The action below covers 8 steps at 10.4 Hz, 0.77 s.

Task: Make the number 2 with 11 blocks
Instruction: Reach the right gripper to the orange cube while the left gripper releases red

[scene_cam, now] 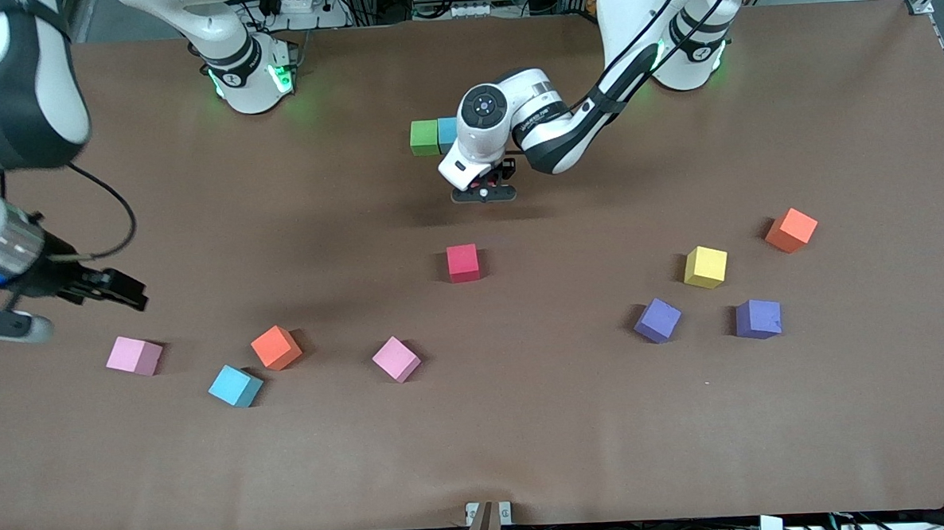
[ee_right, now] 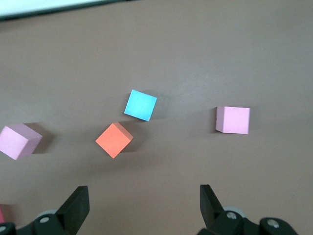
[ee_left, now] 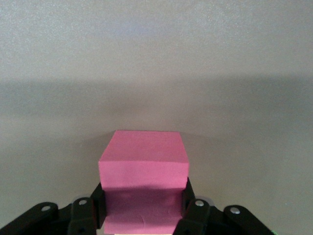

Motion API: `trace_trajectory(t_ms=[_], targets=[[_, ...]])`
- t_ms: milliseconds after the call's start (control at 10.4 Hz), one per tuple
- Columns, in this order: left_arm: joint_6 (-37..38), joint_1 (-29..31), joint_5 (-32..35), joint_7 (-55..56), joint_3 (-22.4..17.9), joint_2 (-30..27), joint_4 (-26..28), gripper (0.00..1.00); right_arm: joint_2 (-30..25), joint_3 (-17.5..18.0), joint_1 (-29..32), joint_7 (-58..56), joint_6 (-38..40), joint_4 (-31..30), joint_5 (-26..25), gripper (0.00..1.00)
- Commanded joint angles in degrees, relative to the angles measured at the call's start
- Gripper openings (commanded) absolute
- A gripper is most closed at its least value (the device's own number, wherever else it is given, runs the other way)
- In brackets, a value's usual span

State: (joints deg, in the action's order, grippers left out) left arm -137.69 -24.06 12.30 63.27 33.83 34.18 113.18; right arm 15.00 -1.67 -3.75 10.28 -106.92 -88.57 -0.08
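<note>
The matte light blue foam cube (scene_cam: 447,133) beside the matte green foam cube (scene_cam: 424,137) is half hidden by the left arm. The pink foam cube (ee_left: 143,181) is cut by the left wrist view's edge.

No text, label, brand or number can be read anywhere. A small marking on the left arm's wrist housing (scene_cam: 543,112) is too small to make out.
</note>
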Motion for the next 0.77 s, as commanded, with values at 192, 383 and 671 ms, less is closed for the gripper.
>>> trace_trajectory(t_ms=[192, 383, 671], targets=[[-0.73, 0.77, 0.36, 0.54, -0.08, -1.04, 0.02, 1.00, 8.45, 0.97, -2.40, -3.41, -3.11, 2.79, 0.16, 1.00], [-0.56, 1.65, 0.36, 0.45, -0.08, -3.49, 0.02, 1.00, 11.18, 1.23, -2.67, -9.46, -4.34, 2.26, 0.34, 1.00], [2.14, 3.92, 0.36, -0.94, 0.01, -10.16, 0.11, 1.00, 15.22, 2.46, -2.58, -16.50, -6.36, 1.38, 0.25, 1.00]])
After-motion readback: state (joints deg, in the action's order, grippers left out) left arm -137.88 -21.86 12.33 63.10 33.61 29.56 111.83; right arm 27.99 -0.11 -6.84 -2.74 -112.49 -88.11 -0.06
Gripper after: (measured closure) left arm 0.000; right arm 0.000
